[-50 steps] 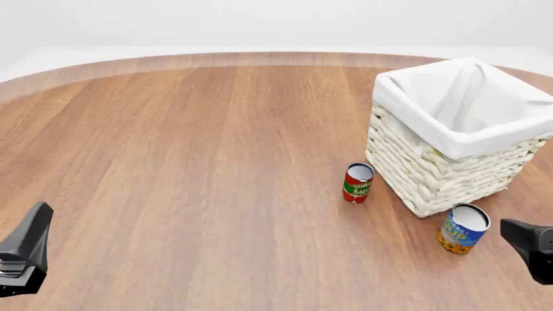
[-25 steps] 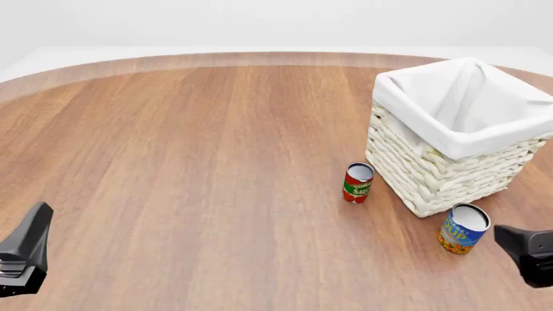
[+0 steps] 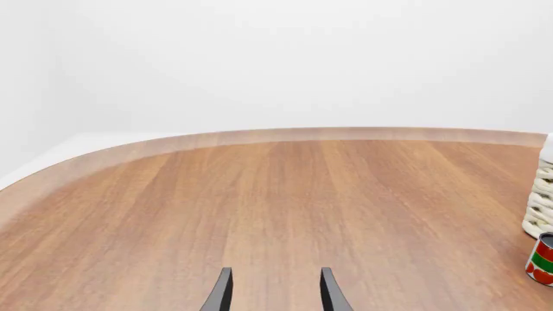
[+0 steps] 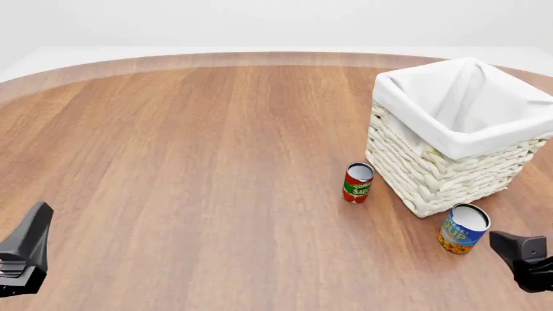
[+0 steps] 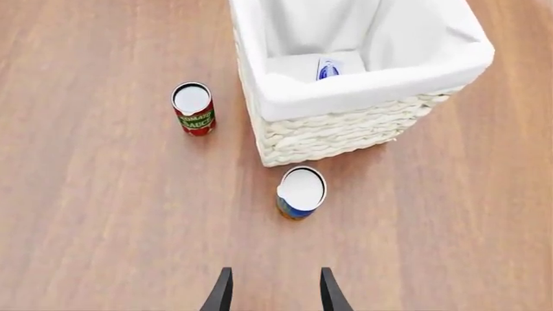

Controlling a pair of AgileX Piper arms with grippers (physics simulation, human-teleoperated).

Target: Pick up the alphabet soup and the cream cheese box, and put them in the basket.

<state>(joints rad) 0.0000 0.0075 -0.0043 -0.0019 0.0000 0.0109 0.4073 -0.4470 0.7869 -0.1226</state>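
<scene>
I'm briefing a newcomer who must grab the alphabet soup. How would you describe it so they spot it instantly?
Find the big white-lined wicker basket on the table's right side. Two cans stand on the wood just outside it; the alphabet soup is the one by the basket's near corner. It is larger, with a blue label and yellow-orange lower band, unlike the small red and green can.

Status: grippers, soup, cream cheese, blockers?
Both grippers open, empty: left, right. Soup upright on the table beside the basket, ungrasped. Cream cheese box already inside the basket. Nothing between right gripper and soup.
</scene>
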